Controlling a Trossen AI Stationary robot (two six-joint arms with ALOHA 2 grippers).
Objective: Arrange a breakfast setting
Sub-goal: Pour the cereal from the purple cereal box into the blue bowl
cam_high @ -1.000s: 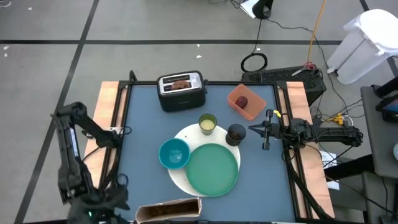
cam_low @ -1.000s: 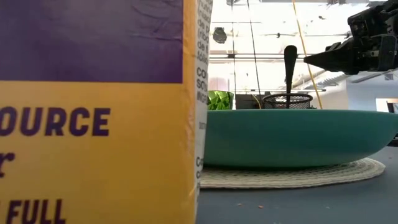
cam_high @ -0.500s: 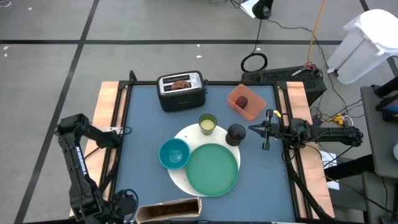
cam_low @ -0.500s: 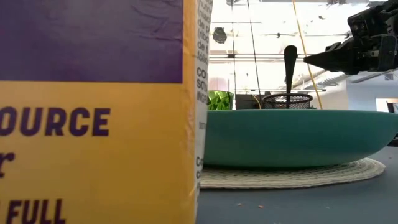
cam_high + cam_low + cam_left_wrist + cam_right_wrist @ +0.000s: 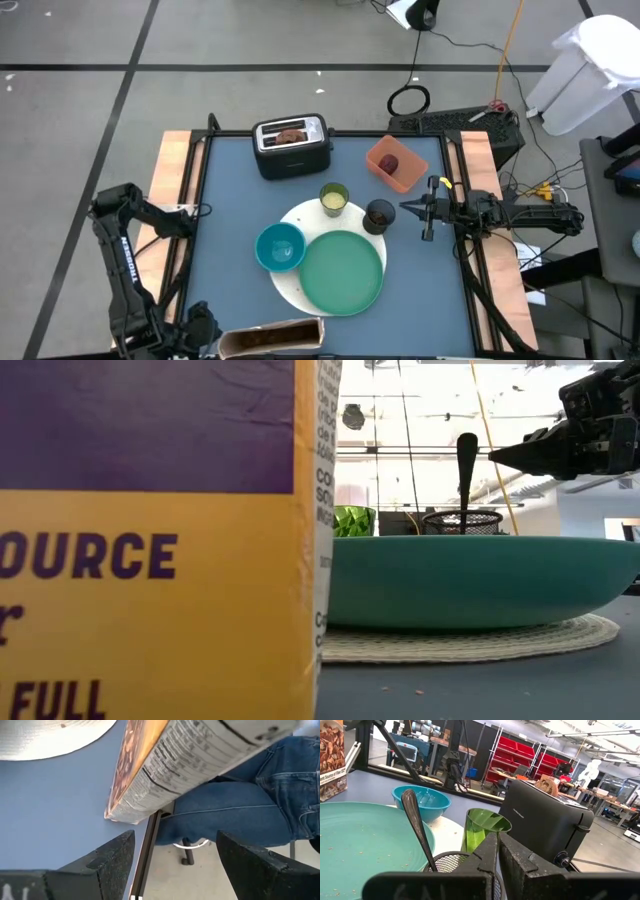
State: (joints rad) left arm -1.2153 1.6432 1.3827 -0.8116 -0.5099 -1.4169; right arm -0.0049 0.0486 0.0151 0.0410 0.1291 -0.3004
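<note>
Fingers pressed together, the right gripper (image 5: 404,209) hovers just beside the small black mesh cup (image 5: 379,215) holding the metal spoon (image 5: 466,472). Left gripper (image 5: 172,857), spread wide, sits by the cereal box (image 5: 272,339).

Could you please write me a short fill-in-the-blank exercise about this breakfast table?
1. The metal spoon stands in the small ____ cup.
2. The brown bagel sits in the black ____.
3. The dark-red fruit lies on the ____ rectangular tray.
4. The right gripper, beside that cup, has its jaws ____.

Missing words: black; toaster; orange; shut
</note>
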